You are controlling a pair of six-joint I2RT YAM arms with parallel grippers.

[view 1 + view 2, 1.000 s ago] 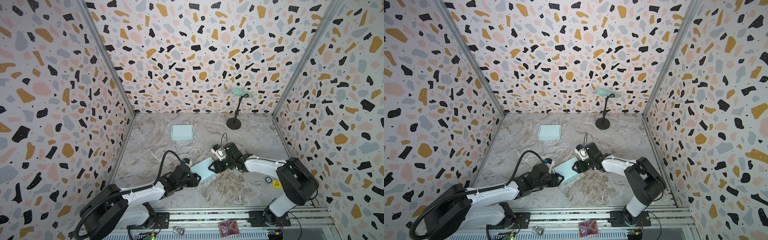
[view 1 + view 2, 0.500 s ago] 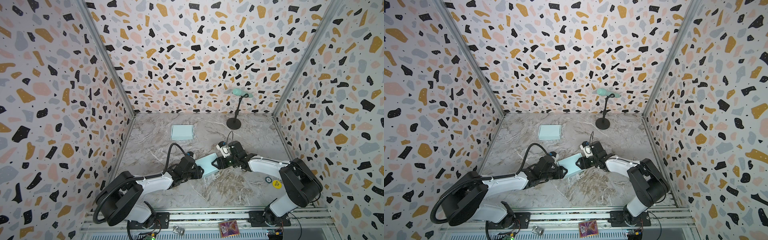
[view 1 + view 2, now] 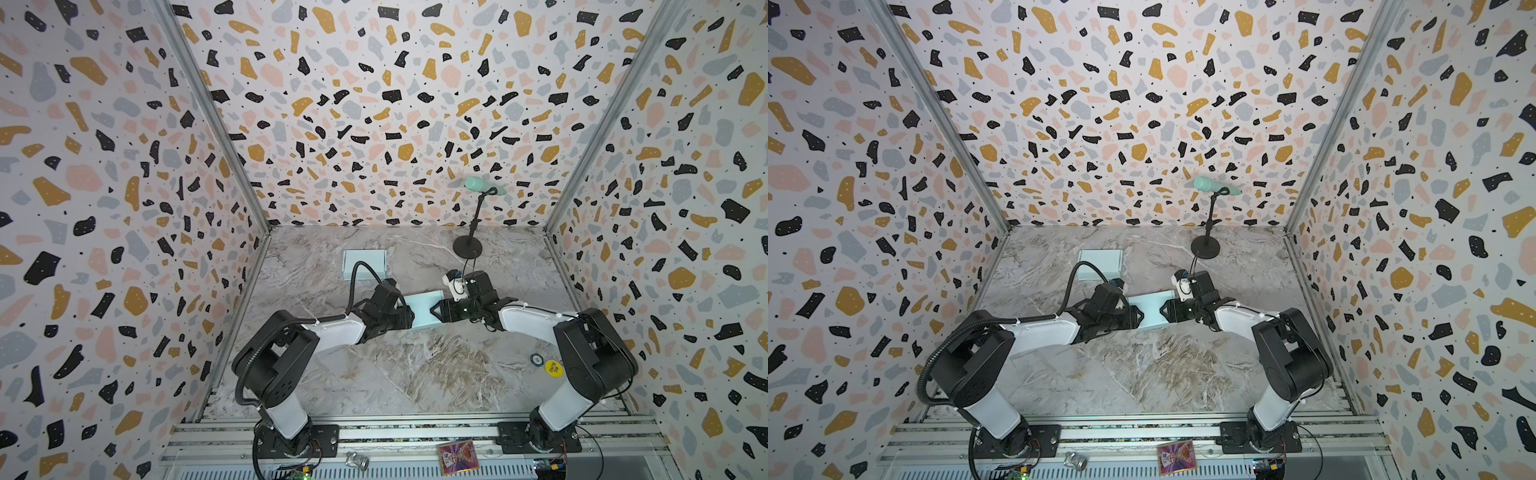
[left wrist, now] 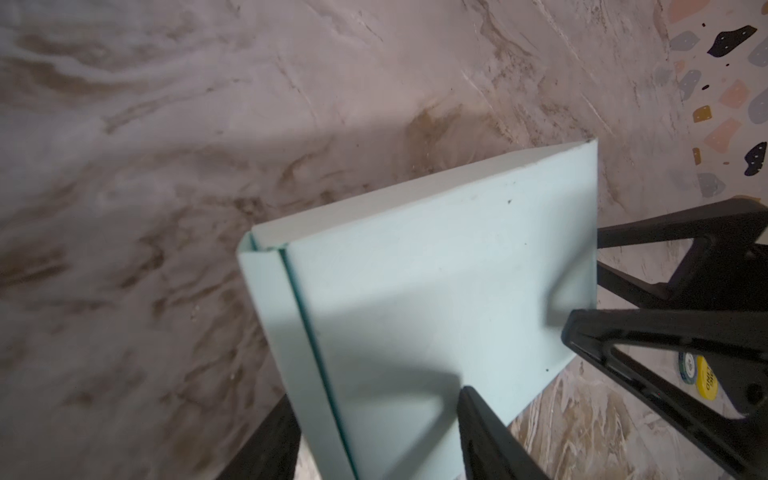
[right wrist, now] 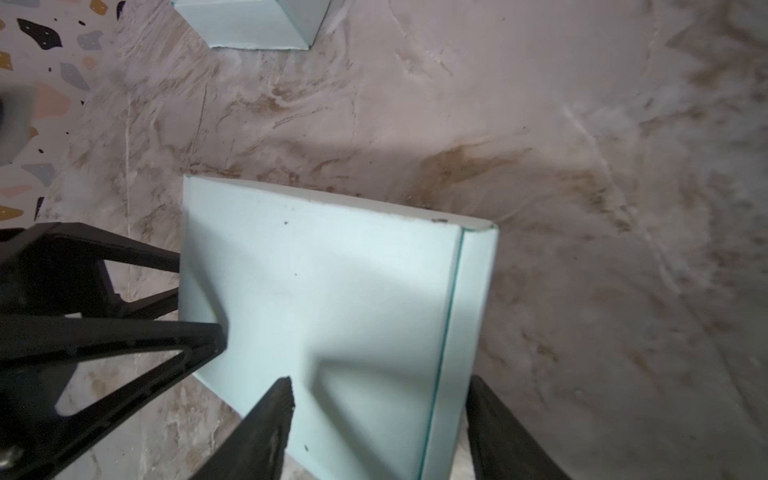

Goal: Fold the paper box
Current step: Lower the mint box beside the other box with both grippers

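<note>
A pale mint paper box hangs between my two grippers over the middle of the table in both top views. My left gripper is shut on its left end. One finger lies on the broad face and the other sits behind the narrow side flap. My right gripper is shut on the opposite end in the same way. In the wrist views the paper box shows a closed flat face and a dark fold line beside a narrow side strip.
A second mint box lies at the back left. At the back right is a black stand holding a mint cylinder. A yellow sticker and a small disc lie near the right arm's base. Patterned walls enclose three sides.
Both grippers have carried the box away from the front, toward the middle of the table. The left arm has folded in and its gripper has come closer to the right one.
</note>
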